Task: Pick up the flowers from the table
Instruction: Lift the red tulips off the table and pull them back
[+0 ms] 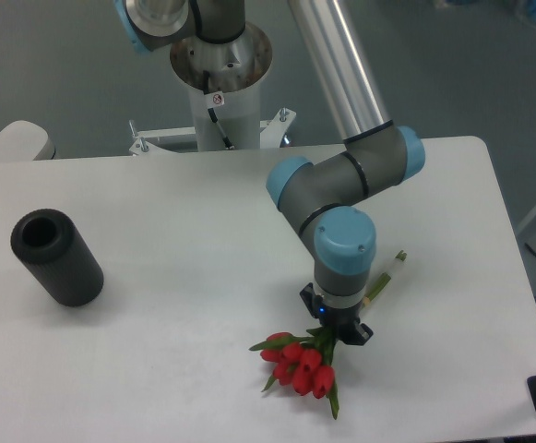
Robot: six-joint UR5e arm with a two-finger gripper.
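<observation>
White and matte, the counter fills most of the view, a rounded-cornered slab over a grey floor, with the arm's pale pedestal rising just behind its far edge. Taking the bunch of red tulips as the landmark: it lies flat on the counter close to the near edge, right of centre, the red buds clustered toward the lower left and green leaves fanning out around them. From the buds the stems run up and to the right, passing under the arm's wrist and coming out beyond it as pale stem ends resting on the counter. Directly above the tulips, where buds give way to stems, the gripper hangs pointing straight down from a grey wrist with blue caps, a small blue light showing on its body. Its dark fingers sit right at the stems, but the wrist hides them from this angle, so I cannot tell whether they are spread or pinched on the stems. Well to the left of the tulips, near the counter's left side, a black cylinder stands upright with its open end facing up.
</observation>
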